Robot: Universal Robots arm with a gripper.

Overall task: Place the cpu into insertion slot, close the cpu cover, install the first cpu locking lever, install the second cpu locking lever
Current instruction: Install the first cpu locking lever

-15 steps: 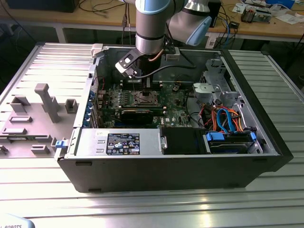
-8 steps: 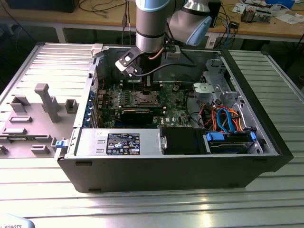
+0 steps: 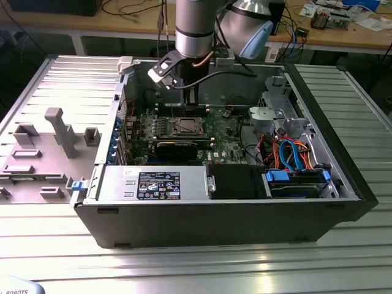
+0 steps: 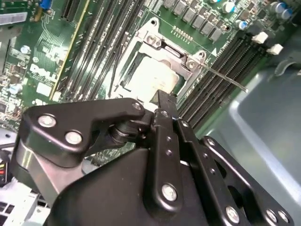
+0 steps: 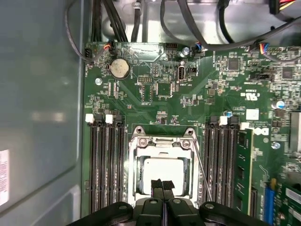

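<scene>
**Ribbed metal table, open case: claw closed over the socket**

Ribbed metal table (image 3: 196, 269) carries everything; a workbench with cables runs along the back.

- Toward the table's edge at the exterior view's left: grey fixture tray (image 3: 37, 165) with moulded blocks, just beside the case.
- Mid-table: open computer case (image 3: 214, 220) lying on its side. A grey power supply box (image 3: 153, 184) sits along the case's front edge.
- Green board (image 3: 233, 131) lies on the case floor, with the arm (image 3: 195, 27) coming down over its middle.
- Corner of the case at the exterior view's right: drive cage (image 3: 278, 116) with blue and orange cables below it.

Socket area, from both wrist views:
- The cpu (image 5: 162, 169) lies flat in the insertion slot (image 5: 139, 179), pale metal top up.
- The cpu cover (image 5: 162, 143) lies down around it, and the chip shows through its window.
- Gripper (image 5: 162, 184): fingers pressed together, nothing between them. The tips sit over the edge of the chip by the cover frame. Contact: cannot tell.
- A thin lever rod (image 4: 225, 78) runs out from one cover corner over the neighbouring memory slots (image 5: 221, 165). Latched or not: cannot tell.
- Coin cell (image 5: 118, 68) sits on the board, well apart from the socket.
</scene>
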